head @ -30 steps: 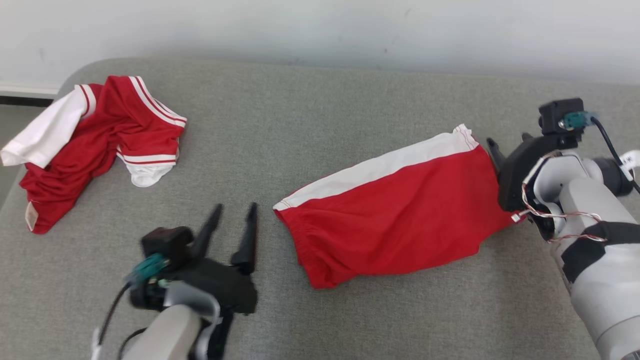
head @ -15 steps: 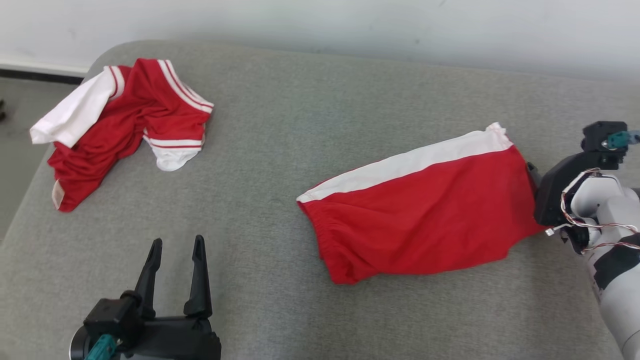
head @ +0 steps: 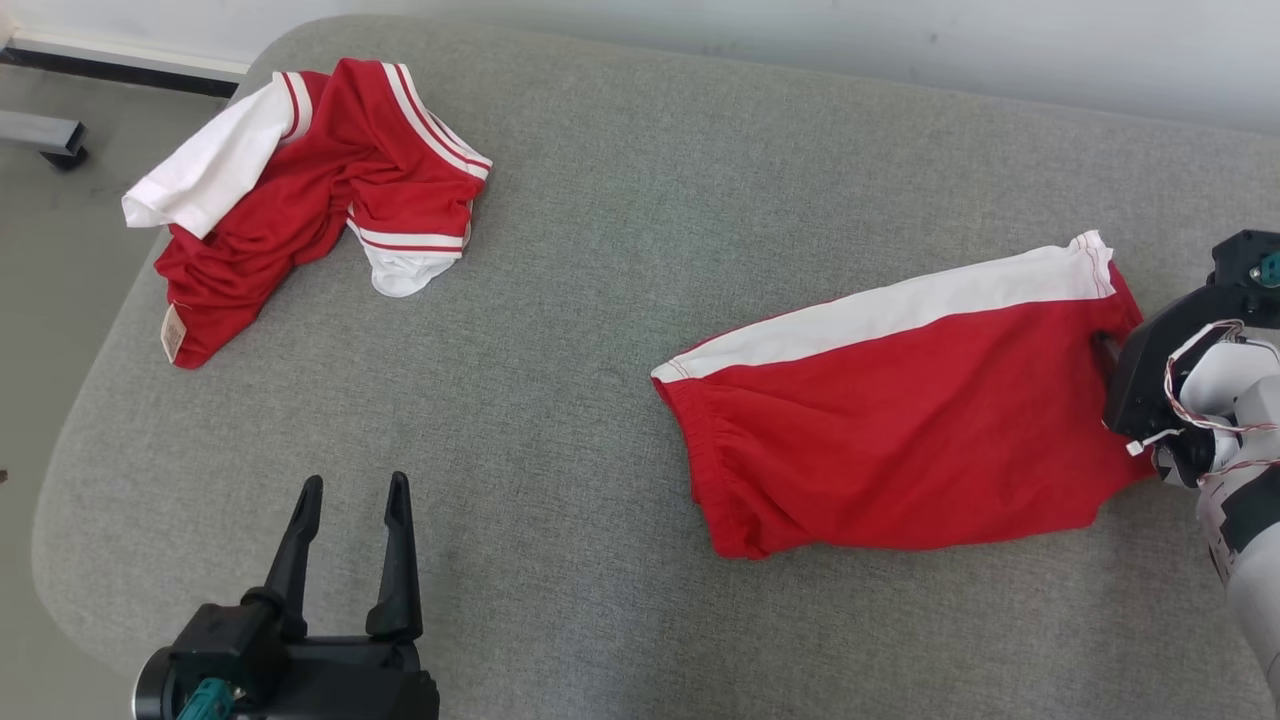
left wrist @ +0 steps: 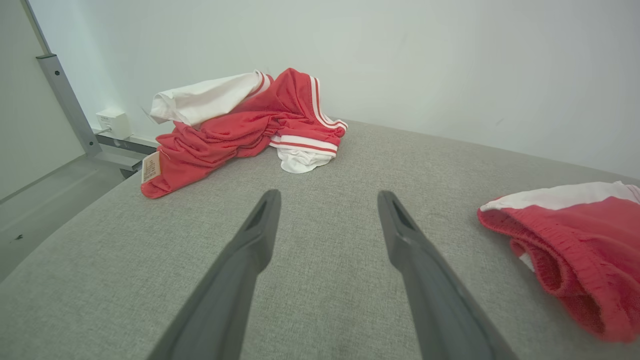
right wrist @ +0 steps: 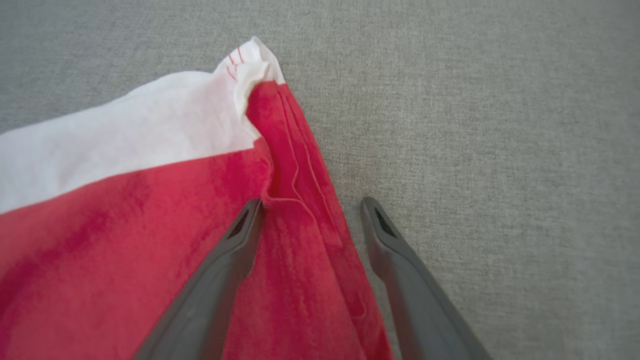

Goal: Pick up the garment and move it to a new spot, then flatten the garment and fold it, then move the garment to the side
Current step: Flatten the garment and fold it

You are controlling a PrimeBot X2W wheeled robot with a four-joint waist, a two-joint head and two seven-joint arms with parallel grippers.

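Garment on grey cushion — white wall

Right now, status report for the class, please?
Left fingers open over cushion. Right fingers open, astride hem of red shorts. Shorts lie flat. Crumpled jersey far corner, clear.

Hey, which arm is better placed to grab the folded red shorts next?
Probably the right. The open right gripper straddles the hem edge of the red shorts, one finger over cloth, one over the grey cushion. The open left gripper sits over bare cushion, well apart from the shorts.
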